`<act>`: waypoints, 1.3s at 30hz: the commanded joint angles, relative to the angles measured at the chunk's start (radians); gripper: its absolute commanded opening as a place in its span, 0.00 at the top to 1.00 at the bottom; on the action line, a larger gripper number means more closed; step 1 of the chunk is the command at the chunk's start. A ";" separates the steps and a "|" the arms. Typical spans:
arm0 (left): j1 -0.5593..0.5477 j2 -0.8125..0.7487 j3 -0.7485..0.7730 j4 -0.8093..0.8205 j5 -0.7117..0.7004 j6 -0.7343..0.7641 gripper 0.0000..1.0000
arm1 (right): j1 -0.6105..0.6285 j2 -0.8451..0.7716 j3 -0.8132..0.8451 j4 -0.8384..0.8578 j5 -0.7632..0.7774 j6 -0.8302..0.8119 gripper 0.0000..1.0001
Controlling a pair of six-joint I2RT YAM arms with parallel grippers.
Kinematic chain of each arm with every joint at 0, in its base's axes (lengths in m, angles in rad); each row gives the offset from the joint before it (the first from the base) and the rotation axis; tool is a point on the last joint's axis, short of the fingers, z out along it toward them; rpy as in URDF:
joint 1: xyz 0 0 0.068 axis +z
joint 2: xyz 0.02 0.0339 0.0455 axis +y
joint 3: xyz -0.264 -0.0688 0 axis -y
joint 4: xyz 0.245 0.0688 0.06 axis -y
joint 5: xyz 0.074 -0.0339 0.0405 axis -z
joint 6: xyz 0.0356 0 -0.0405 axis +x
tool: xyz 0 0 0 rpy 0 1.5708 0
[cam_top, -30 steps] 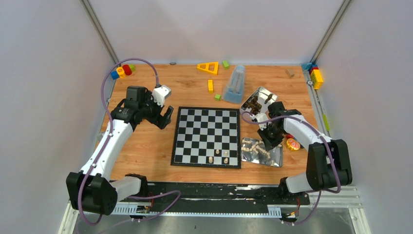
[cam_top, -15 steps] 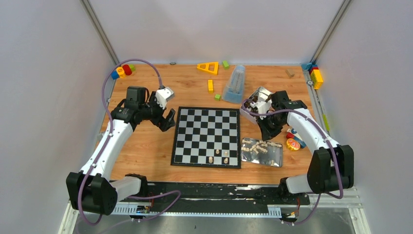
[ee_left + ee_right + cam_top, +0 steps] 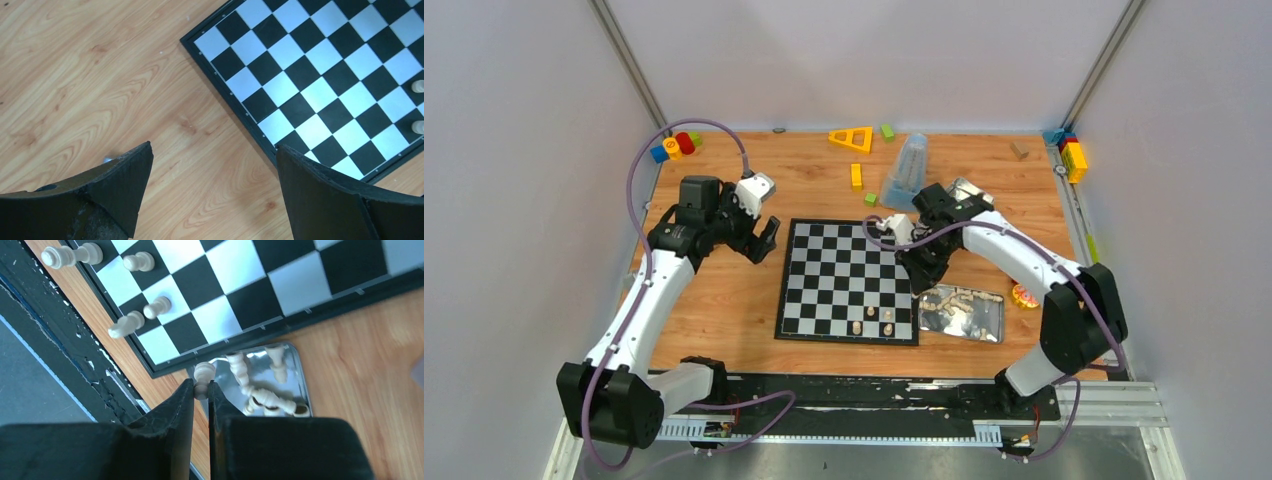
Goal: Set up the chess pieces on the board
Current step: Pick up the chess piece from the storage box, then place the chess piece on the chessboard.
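now we are holding a chess piece (image 3: 203, 378) in our right fingers (image 3: 176, 412), aiming for its board (image 3: 235, 270) square; left fingers (image 3: 122, 182) gaping wide.

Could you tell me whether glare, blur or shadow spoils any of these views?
Top external: even light, soft shadows, only the near metal tin glints. Left wrist: the table and board are sharp; the open left gripper is a dark silhouette. Right wrist: the tin mirrors bright light, yet the chess piece in the right gripper is readable.
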 commanded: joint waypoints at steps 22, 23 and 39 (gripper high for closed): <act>0.007 -0.047 -0.033 0.025 -0.116 -0.027 0.00 | 0.251 0.205 0.031 0.060 0.144 0.076 0.98; 0.006 -0.047 -0.033 0.025 -0.116 -0.027 0.00 | 0.252 0.205 0.033 0.059 0.142 0.078 0.97; 0.007 -0.037 -0.029 0.023 -0.110 -0.024 0.00 | 0.232 0.085 -0.011 0.060 0.170 0.087 0.47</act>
